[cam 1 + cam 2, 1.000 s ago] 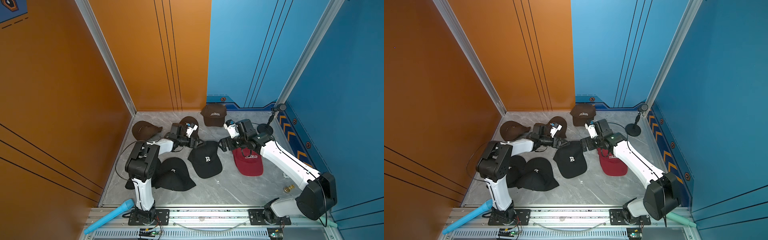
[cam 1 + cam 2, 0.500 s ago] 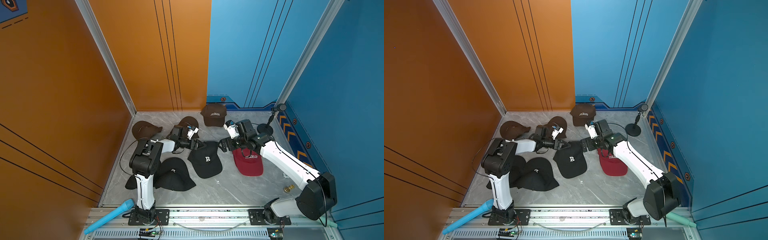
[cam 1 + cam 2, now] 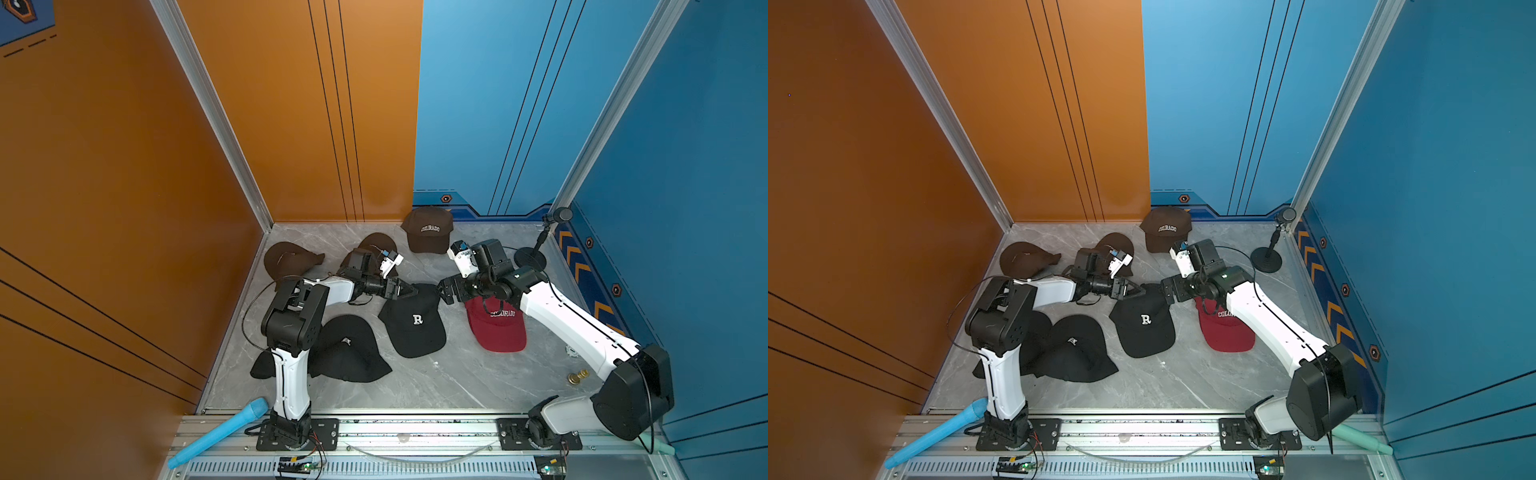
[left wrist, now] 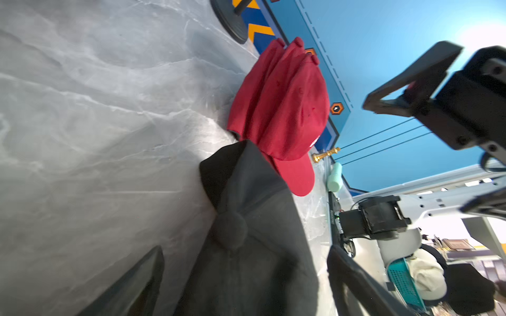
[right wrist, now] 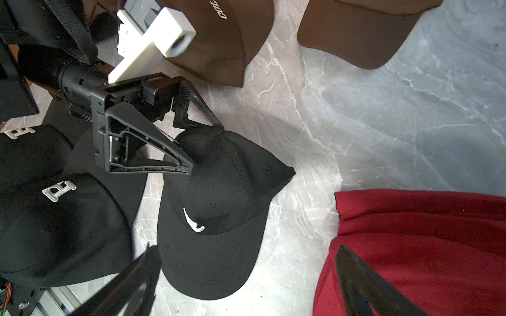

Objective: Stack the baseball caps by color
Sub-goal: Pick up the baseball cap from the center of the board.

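A black cap with a white R (image 3: 415, 322) (image 3: 1144, 326) lies mid-floor. My left gripper (image 3: 409, 289) (image 5: 205, 147) is open, its fingers straddling the back of that cap's crown (image 4: 246, 260). My right gripper (image 3: 443, 291) (image 5: 247, 248) hovers open just right of the cap, facing the left one, with nothing between its fingers. Red caps (image 3: 496, 328) (image 4: 282, 109) sit nested in a pile under the right arm. Two more black caps (image 3: 349, 351) (image 5: 54, 216) overlap near the left arm's base. Three brown caps (image 3: 430, 230) (image 3: 291, 259) (image 3: 376, 245) lie at the back.
A black microphone stand (image 3: 530, 259) stands at the back right corner. A small brass piece (image 3: 578, 376) lies by the right wall. A light-blue tube (image 3: 220, 432) rests on the front rail. Orange and blue walls close in three sides.
My left gripper has moved only slightly right, staying at the back of the black R cap. The right arm has barely moved.
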`<state>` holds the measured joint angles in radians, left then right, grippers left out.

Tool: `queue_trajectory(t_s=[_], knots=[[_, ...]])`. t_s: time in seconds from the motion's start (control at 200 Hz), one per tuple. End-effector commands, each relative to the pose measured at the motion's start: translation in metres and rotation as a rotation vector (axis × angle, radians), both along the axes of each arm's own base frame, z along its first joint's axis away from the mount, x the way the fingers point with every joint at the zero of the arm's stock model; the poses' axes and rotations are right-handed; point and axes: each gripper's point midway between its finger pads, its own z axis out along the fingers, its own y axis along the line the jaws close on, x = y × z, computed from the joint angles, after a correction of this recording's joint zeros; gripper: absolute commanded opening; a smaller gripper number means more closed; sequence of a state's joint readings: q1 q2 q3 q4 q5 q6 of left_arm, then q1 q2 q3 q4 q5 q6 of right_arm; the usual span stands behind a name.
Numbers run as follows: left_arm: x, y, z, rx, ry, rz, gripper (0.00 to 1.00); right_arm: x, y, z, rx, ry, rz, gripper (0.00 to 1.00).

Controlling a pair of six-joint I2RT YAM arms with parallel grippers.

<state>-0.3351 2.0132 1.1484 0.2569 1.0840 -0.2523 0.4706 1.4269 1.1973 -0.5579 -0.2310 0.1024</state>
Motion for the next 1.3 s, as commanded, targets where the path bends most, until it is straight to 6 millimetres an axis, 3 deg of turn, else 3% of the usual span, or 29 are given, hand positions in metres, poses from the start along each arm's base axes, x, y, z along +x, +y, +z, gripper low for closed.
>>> queue_trajectory(t_s=[0.0,0.14,0.165,0.396,0.591,0.661,0.726,0.766,1.056,1.142,1.297], knots=[[-0.011,-0.004,0.014,-0.071,0.004,-0.069,0.92,-0.002,-0.002,-0.006,-0.011,0.01,0.008,1.0],[-0.017,-0.004,0.021,-0.099,0.009,-0.101,0.88,-0.001,-0.003,-0.008,-0.01,0.011,0.005,1.0],[-0.018,-0.004,0.023,-0.104,0.01,-0.106,0.82,-0.001,-0.003,-0.008,-0.01,0.011,0.005,1.0],[-0.023,-0.003,0.027,-0.123,0.022,-0.13,0.68,-0.002,-0.004,-0.008,-0.009,0.011,0.002,1.0],[-0.024,-0.003,0.034,-0.134,0.016,-0.14,0.5,-0.003,-0.006,-0.007,-0.009,0.009,0.001,1.0],[-0.024,-0.004,0.035,-0.135,0.016,-0.141,0.34,-0.003,-0.007,-0.006,-0.009,0.008,-0.002,1.0],[-0.024,-0.004,0.036,-0.135,0.014,-0.139,0.1,-0.003,-0.008,-0.005,-0.01,0.004,-0.003,1.0],[-0.024,-0.004,0.036,-0.134,0.015,-0.138,0.0,-0.004,-0.009,-0.006,-0.012,0.006,-0.006,1.0],[-0.017,-0.005,0.047,-0.139,-0.012,-0.13,0.0,-0.004,-0.01,-0.004,-0.004,0.003,-0.008,1.0],[-0.008,-0.008,0.064,-0.153,-0.048,-0.131,0.0,-0.003,-0.009,-0.005,0.001,0.004,-0.012,1.0],[0.019,-0.02,0.115,-0.188,-0.158,-0.123,0.0,0.003,-0.002,0.0,0.025,-0.023,-0.037,1.0]])
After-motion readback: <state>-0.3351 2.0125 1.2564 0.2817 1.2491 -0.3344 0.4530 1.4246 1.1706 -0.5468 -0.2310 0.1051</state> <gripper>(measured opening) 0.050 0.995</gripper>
